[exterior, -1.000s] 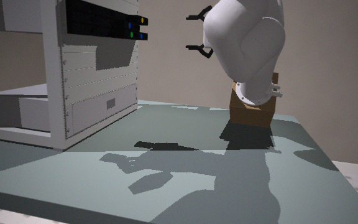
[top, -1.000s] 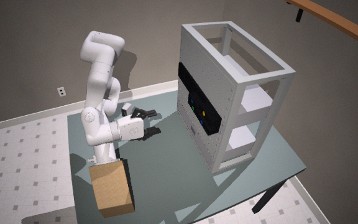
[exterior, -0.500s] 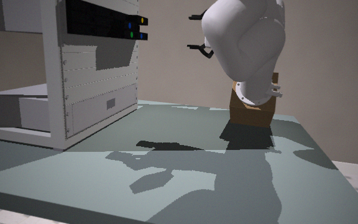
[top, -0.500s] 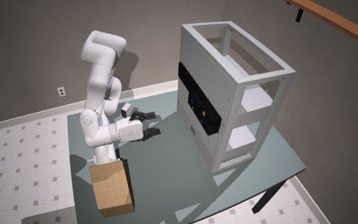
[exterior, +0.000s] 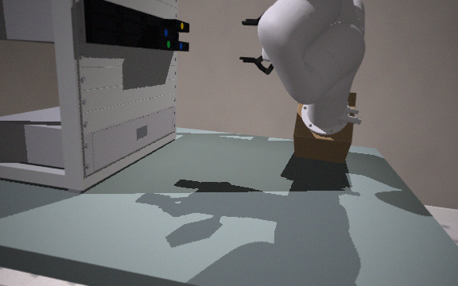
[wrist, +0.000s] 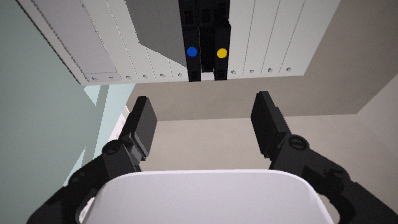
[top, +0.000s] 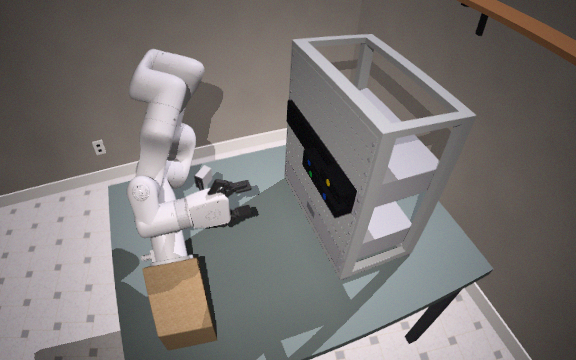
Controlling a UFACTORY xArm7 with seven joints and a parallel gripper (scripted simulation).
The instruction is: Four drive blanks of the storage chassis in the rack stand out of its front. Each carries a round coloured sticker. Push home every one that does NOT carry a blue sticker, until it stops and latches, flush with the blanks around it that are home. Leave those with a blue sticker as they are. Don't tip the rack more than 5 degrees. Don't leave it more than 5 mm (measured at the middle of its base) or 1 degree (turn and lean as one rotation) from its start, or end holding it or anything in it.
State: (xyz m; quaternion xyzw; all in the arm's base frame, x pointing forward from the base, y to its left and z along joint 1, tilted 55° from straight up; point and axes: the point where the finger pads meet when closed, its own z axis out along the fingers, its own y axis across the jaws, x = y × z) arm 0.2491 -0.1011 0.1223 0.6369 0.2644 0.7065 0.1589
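Grey-walled corner room, tiled floor, grey-green counter (top: 278, 280) carrying everything. At 3 o'clock in the top view, pale rack (top: 368, 150) standing upright near the counter's far edge, front turned toward the arm. Black storage chassis (top: 318, 160) set across that front, with four drive blanks proud of it, each marked by a round sticker: blue (top: 309, 162), green (top: 310, 174), yellow (top: 328, 182) and a second blue (top: 324, 196). Green and yellow the ones to press home; both blues to stay out.

Gripper (top: 242, 200) at 9 o'clock from the chassis, well apart from it, levelled at roughly sticker height. Fingers spread fully, nothing between them (sensible, since the job is pushing, not grasping, and nothing may end up held). Wrist view aimed at the rack front: blue sticker (wrist: 192, 51) and yellow sticker (wrist: 221, 52) side by side at 12 o'clock, above the open fingers; green out of that view.

Cardboard box (top: 180, 302) at 6 o'clock beside the arm's base, out of the way.

Judged as approach stage, no blank touched. Likely need: line up on yellow, press straight and gently to avoid shifting the rack
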